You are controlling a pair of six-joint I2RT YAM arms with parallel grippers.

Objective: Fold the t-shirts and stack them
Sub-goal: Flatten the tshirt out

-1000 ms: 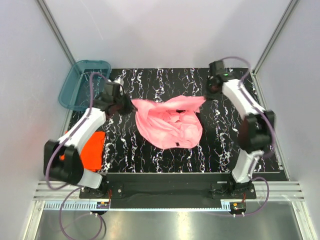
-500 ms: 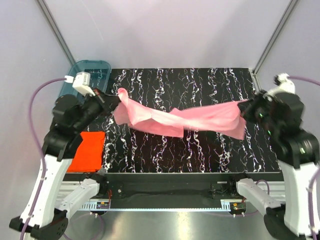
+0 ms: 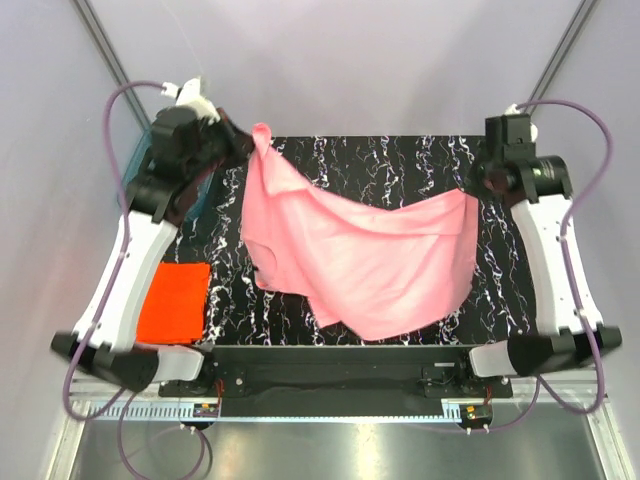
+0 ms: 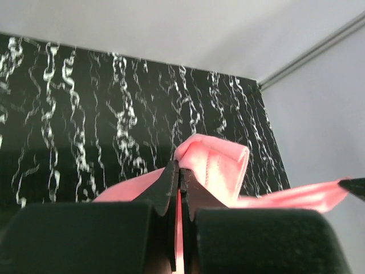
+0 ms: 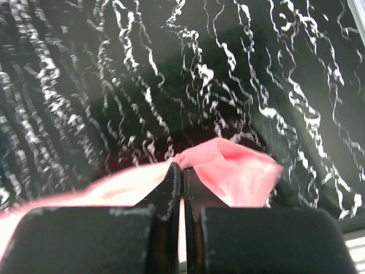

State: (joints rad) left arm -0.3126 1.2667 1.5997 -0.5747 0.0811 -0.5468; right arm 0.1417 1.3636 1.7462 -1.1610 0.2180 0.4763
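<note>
Top external gives us the light pink t-shirt (image 3: 370,260) spread above the black marbled table (image 3: 400,165), its long axis running left to right across the table. It hangs between the two arms. The upper edge sags in the middle, and the loose lower part droops toward the table's near edge, bunching lowest just right of the table's centre. We cannot tell whether that lower part touches the table.

The left gripper (image 3: 245,150) is clamped on one top corner of the pink shirt over the table's far left corner. The right gripper (image 3: 478,185) is clamped on the other corner over the table's right side. In both wrist views we see the jaws pressed together with a fold of pink cloth pinched between them.

The orange-red t-shirt (image 3: 175,300) lies flat as a neat rectangle at the table's near left edge, beside the left arm and apart from the pink one. A teal tub (image 3: 206,188) sits at the table's far left corner, mostly hidden behind the left arm.
</note>
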